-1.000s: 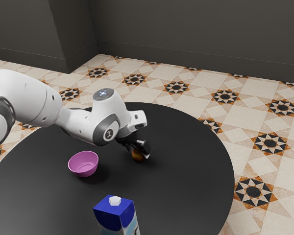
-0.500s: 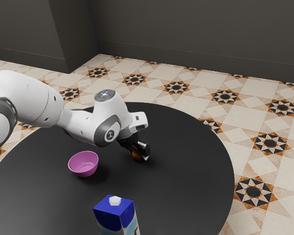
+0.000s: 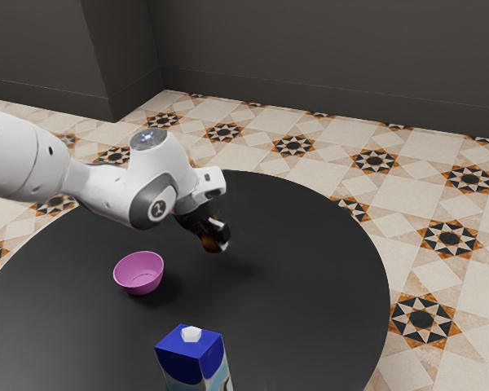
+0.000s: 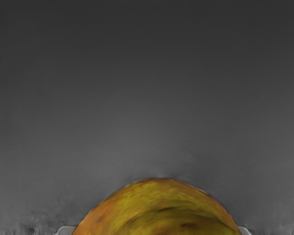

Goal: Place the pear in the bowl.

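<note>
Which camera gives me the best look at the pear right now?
The wrist view: the pear looms large at the lower edge, its mottled skin plain. The exterior view shows it small, partly covered by the tool.

Just left of the frame's centre, the pear (image 3: 209,245) is held above the round black table (image 3: 310,301) by the gripper (image 3: 215,235). The pink bowl (image 3: 138,279) is seen lower left, and a blue-topped carton (image 3: 189,352) is cut off by the bottom edge.

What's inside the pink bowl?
Nothing shows inside the bowl, just bare pink wall and part of its floor; the near rim hides the rest. The pear is in the gripper.
</note>
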{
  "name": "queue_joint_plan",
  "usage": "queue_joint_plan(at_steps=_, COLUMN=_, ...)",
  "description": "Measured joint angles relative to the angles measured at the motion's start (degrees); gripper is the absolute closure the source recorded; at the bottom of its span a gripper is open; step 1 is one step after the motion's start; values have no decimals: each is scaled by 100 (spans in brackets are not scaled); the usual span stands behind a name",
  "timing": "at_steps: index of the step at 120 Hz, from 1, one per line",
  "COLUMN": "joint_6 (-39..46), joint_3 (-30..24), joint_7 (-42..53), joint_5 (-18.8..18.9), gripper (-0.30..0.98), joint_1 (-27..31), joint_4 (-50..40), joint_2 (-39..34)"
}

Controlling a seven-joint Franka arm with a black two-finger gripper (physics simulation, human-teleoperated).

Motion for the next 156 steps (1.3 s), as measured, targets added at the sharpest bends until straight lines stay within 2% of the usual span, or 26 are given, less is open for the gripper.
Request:
queue_joint_plan(at_steps=31, joint_6=-236, joint_3=423, joint_7=-60, joint_5=22, gripper=41, joint_1=1, joint_4=-1168, joint_2=-1188)
queue_joint_plan(at_steps=49, joint_6=-478, joint_3=713, joint_7=-74, joint_5=73, gripper=41, joint_1=-17, joint_4=-1461, joint_2=-1624)
queue_joint_plan(at_steps=89, joint_6=-762, joint_3=1292, joint_7=-16, joint_5=390, gripper=40, joint_1=48, joint_4=-1309, joint_2=-1277)
queue_joint_plan(at_steps=156, joint_6=-713, joint_3=1288, joint_7=78, joint_5=403, gripper=40, joint_1=6, joint_4=-1400, joint_2=-1082)
